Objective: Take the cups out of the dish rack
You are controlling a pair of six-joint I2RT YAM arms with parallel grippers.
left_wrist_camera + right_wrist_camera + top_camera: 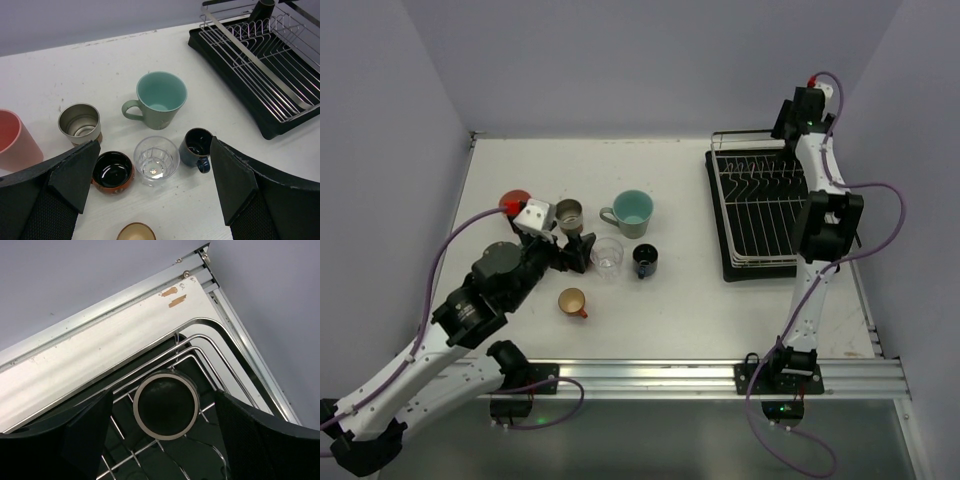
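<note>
Right wrist view first: staring straight onto a dark cup (166, 407) with a pale rim, tucked in the far corner of the dish rack (760, 215). Sitting dead centre under the right gripper (164, 399), fingers spread wide, one either side, neither touching. Round end square to the camera, so long axis running along the line of approach; mouth or base, hard to call. Looks like a slanted reach forward and down and a squeeze across the round wall. Clearly the right arm's job: parked right over that corner, with the left well apart across the table (670, 320).

Watching for trouble: curved rim wires (200, 327) wrapping the corner just beyond the cup, more wire beneath and beside it, so little room for the finger on the corner side. Close to the back wall (75, 275) too.

Over to the left wrist: left gripper (154, 146) also apart and holding nothing, poised above the cluster out on the table. Clear glass (156, 161) right below, teal mug (160, 97) beyond, dark blue mug (196, 146) and black-lined cup (112, 171) flanking, metallic cup (79, 120), pink tumbler (14, 140) at the left edge, tan cup (136, 232) nearest. No other cup visible among the tines (765, 185). Probably the last one to lift.
</note>
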